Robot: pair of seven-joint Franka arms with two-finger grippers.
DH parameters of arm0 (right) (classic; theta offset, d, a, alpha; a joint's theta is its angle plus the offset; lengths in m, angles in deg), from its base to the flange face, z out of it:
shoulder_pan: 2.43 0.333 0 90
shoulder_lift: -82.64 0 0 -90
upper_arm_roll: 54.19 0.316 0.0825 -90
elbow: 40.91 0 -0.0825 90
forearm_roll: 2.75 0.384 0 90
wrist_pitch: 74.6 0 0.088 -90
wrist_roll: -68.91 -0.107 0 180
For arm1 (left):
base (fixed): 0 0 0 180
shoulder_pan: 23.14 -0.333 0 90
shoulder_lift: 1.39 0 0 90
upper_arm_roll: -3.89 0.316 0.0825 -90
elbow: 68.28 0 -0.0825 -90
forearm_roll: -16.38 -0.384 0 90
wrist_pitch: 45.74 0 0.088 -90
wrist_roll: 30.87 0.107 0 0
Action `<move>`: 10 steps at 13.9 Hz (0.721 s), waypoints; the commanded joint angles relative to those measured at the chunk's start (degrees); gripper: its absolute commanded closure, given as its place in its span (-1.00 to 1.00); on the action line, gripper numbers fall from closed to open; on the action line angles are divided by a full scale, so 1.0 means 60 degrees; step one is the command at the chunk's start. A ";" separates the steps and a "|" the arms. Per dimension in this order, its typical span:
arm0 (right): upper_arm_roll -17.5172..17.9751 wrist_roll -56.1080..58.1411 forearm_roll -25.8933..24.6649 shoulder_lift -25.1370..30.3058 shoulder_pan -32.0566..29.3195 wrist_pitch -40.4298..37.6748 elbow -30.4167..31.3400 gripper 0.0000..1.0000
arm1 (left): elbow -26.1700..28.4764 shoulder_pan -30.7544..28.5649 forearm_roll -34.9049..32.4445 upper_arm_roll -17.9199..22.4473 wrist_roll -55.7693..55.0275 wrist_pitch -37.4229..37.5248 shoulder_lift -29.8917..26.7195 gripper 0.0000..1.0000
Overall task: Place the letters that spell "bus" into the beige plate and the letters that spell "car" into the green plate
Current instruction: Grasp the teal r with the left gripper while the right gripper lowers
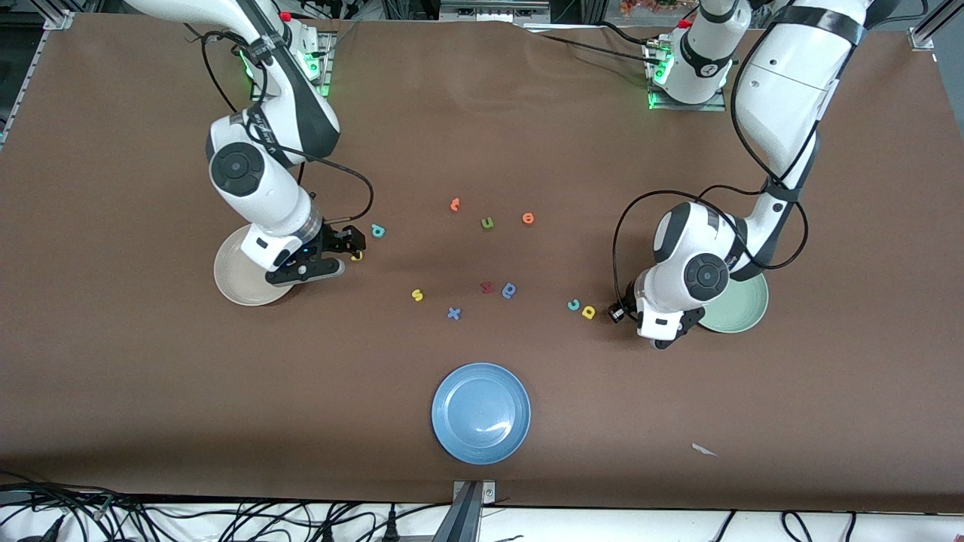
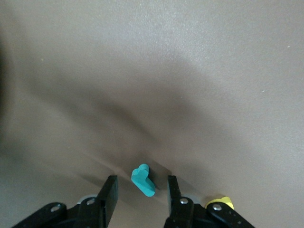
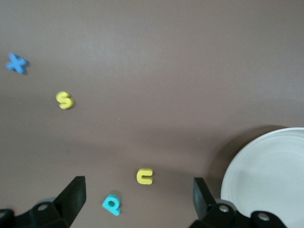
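A teal "r" (image 2: 143,180) stands tilted on the table between the fingers of my left gripper (image 2: 141,185), which is open with a gap on each side. In the front view this gripper (image 1: 619,312) is low beside the yellow "a" (image 1: 588,312) and the teal "c" (image 1: 574,304), next to the green plate (image 1: 745,310). My right gripper (image 3: 137,190) is open wide high over the yellow "u" (image 3: 144,176) and the teal "b" (image 3: 112,204), beside the beige plate (image 1: 233,280). The yellow "s" (image 1: 417,295) lies toward the middle.
Two orange letters (image 1: 455,204) (image 1: 528,218) and a green "u" (image 1: 487,223) lie mid-table. Closer to the front camera are a red letter (image 1: 486,287), a darker blue rounded letter (image 1: 509,290) and a blue "x" (image 1: 453,313). A blue plate (image 1: 482,412) sits near the front edge.
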 commanded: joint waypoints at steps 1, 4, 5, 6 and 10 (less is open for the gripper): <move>0.0142 -0.0067 -0.0438 -0.0014 -0.0101 0.0817 0.0782 -1.00 | 0.0128 0.0062 0.0112 0.0051 -0.0067 -0.0160 -0.0072 0.11; 0.0142 -0.0081 -0.0439 -0.0382 -0.0101 0.1591 0.1103 -1.00 | 0.0114 0.0062 0.0010 0.0066 -0.0053 -0.0160 -0.0072 0.43; 0.0142 -0.0081 -0.0439 -0.0498 -0.0101 0.1899 0.1279 -1.00 | 0.0128 0.0062 -0.0194 0.0051 -0.0053 -0.0160 -0.0072 0.52; 0.0142 -0.0096 -0.0439 -0.0630 -0.0101 0.2149 0.1382 -1.00 | 0.0128 0.0062 -0.0341 0.0051 -0.0053 -0.0160 -0.0057 0.63; 0.0156 -0.0359 -0.0439 -0.0924 -0.0101 0.2503 0.1559 -1.00 | 0.0041 0.0062 -0.0386 0.0051 0.0049 -0.0131 -0.0042 1.00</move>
